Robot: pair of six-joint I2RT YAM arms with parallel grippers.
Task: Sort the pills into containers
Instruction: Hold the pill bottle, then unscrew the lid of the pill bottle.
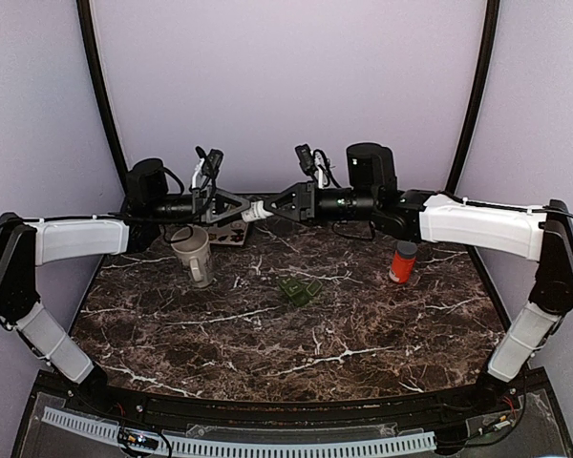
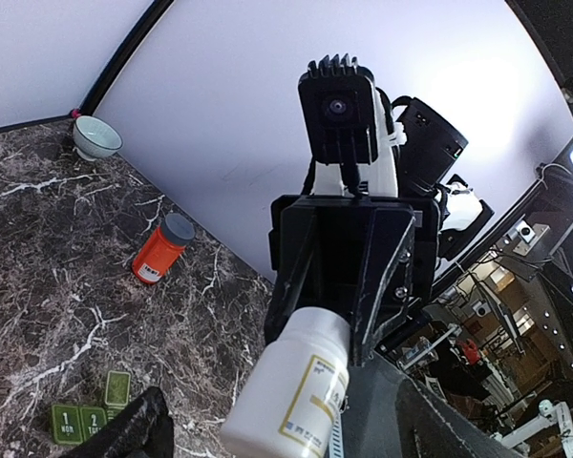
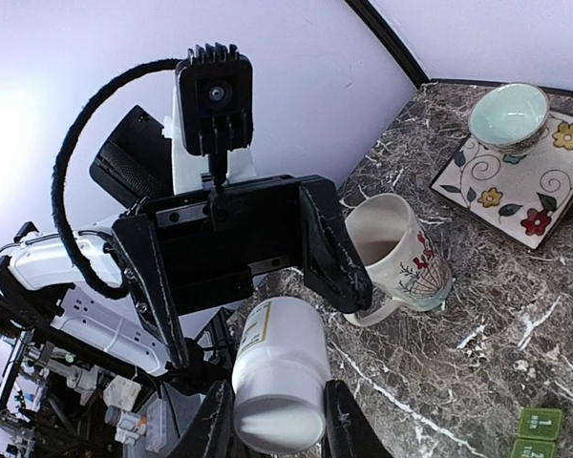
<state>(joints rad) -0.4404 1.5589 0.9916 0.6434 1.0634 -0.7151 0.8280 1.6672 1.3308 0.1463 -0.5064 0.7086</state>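
Above the far middle of the marble table [image 1: 363,334], the right gripper [image 3: 279,425] clamps one end of a white pill bottle [image 3: 279,377] while the left gripper [image 2: 282,425] straddles the other end with jaws spread, apparently poised to take or uncap it.

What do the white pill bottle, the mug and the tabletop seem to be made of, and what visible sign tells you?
The white pill bottle is probably plastic: smooth, semi-matt, with soft highlights and a printed label. The mug looks like glazed ceramic: thick cream wall, glossy shine, painted pattern. The tabletop looks like dark marble with white veins, though it may be printed laminate.
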